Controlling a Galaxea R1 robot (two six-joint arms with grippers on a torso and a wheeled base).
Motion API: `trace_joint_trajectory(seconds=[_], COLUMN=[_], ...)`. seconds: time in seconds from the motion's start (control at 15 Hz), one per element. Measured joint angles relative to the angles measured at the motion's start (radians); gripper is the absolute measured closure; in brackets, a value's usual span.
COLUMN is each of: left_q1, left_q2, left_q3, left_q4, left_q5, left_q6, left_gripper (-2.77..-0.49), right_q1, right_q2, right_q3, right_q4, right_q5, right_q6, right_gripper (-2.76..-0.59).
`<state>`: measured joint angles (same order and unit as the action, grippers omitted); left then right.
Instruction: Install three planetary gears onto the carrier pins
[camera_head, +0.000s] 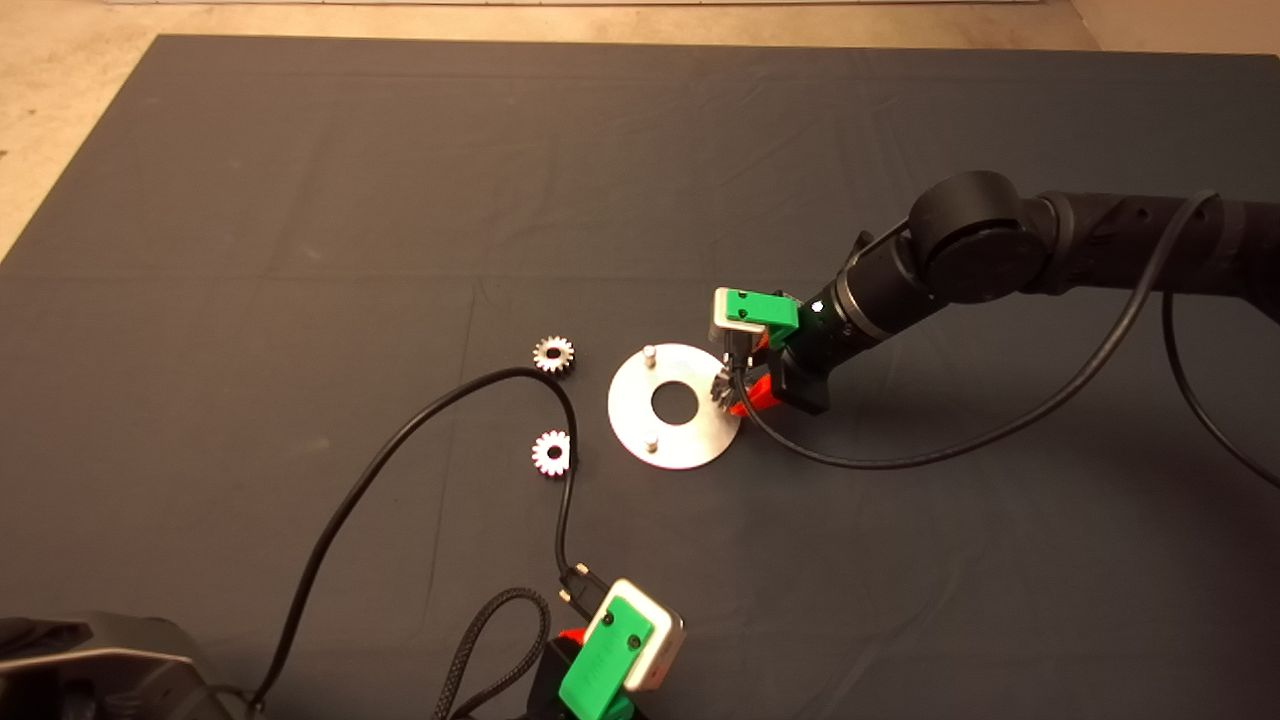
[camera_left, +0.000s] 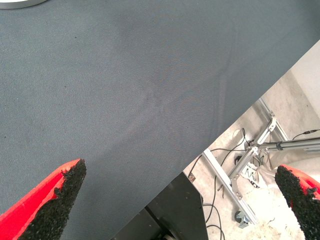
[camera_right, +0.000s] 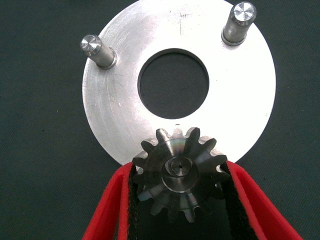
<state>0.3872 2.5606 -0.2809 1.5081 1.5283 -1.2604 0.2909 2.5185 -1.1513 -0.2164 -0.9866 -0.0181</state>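
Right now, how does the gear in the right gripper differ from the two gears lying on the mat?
The held gear sits between the jaws of the right gripper over the edge of the disc, away from the pins; the two loose gears lie flat on the mat, beside the disc. The held gear looks darker in the head view; the loose ones shine bright. The lower loose gear touches a black cable. All three are small toothed metal gears.

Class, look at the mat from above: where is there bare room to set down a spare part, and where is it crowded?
Bare mat fills the far half, beyond the disc and right arm. Crowded: the centre, where the right gripper holds a gear at the disc's rim, and, left of the disc, two loose gears along a black cable. The left gripper waits at the near edge.
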Motion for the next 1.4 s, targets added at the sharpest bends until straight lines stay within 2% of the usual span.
trace_joint_trajectory(seconds=[1.07, 1.27, 1.4], left_q1=[0.000, 0.000, 0.000], left_q2=[0.000, -0.001, 0.000], left_q3=[0.000, 0.000, 0.000], left_q4=[0.000, 0.000, 0.000], left_q5=[0.000, 0.000, 0.000], left_q6=[-0.004, -0.006, -0.006], left_gripper=[-2.75, -2.75, -2.75], right_q1=[0.000, 0.000, 0.000], right_q2=[-0.003, -0.003, -0.003], right_q3=[-0.005, 0.000, 0.005], right_q4=[0.000, 0.000, 0.000], right_q5=[-0.001, -0.016, -0.034], right_q6=[0.000, 0.000, 0.000], right_gripper=[-0.93, -0.93, -0.93])
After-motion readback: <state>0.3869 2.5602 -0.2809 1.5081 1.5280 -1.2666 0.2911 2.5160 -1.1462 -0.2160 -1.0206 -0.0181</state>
